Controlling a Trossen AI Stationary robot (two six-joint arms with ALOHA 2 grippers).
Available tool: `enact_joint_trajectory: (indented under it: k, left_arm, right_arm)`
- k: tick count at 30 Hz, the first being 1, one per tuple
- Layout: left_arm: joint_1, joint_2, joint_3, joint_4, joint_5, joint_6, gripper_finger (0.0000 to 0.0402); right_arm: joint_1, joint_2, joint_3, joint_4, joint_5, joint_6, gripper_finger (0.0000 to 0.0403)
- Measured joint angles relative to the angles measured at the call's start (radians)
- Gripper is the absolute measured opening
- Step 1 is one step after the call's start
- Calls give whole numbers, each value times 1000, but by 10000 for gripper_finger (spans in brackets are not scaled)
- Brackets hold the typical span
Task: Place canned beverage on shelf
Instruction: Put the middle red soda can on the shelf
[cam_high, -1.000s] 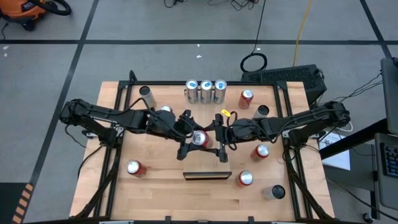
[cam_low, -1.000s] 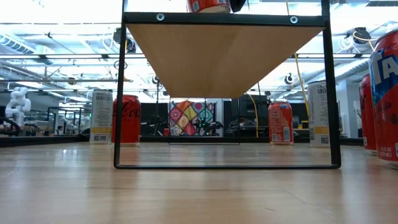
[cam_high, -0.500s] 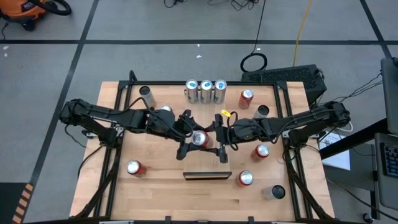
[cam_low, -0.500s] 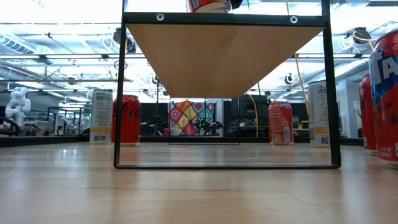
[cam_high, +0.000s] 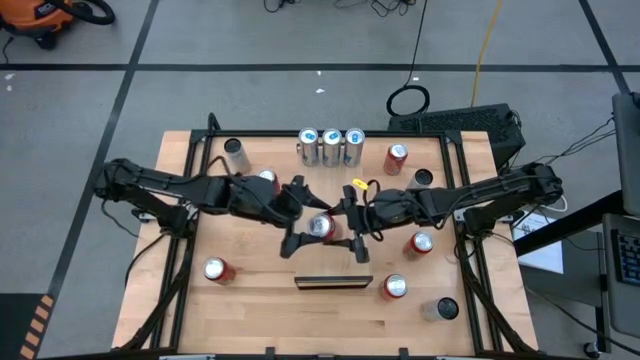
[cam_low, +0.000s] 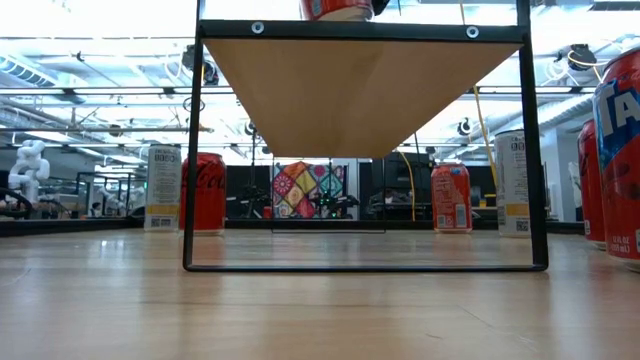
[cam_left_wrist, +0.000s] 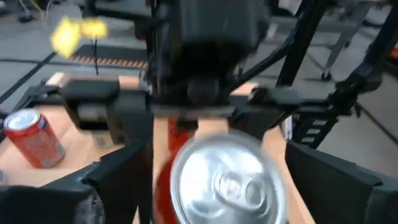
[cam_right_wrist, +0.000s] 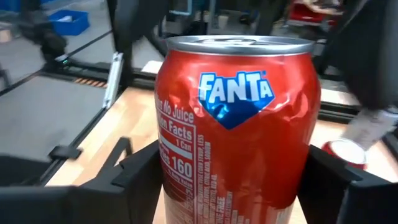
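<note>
A red Fanta can is held upright above the shelf, a raised pale wood panel on a black frame. My left gripper is open at the can's left. Its fingers stand apart on either side of the can top. My right gripper is closed on the can from the right, and its fingers grip the can's sides.
Three silver cans stand in a row at the far edge. Red cans stand around the shelf at the left, right, near right and far right. A dark-topped can stands at the far left.
My left gripper has opened wider beside the can. The can stays upright in my right gripper.
</note>
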Motion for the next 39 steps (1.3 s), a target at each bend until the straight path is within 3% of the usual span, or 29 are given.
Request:
enact_joint_trajectory:
  k: [8,15,20,24,32,39]
  left_arm:
    - [-57,-91,0,-6,-28,36,390]
    - [-129,-106,-45,-122,-234,59,391]
    - [-175,-105,-159,-27,-356,7,391]
    - [-209,-105,-220,70,-439,-3,391]
    - [-226,-104,-358,242,-442,-48,391]
    - [-224,-97,-455,497,-399,-2,391]
  right_arm:
    - [-28,0,-31,15,-152,-7,266]
    - [-63,-14,-178,286,-252,-2,268]
    - [-78,-21,-298,516,-264,13,269]
    - [-83,-22,-328,587,-276,23,269]
    - [-83,-22,-329,726,-277,23,269]
    - [-83,-22,-329,731,-275,22,269]
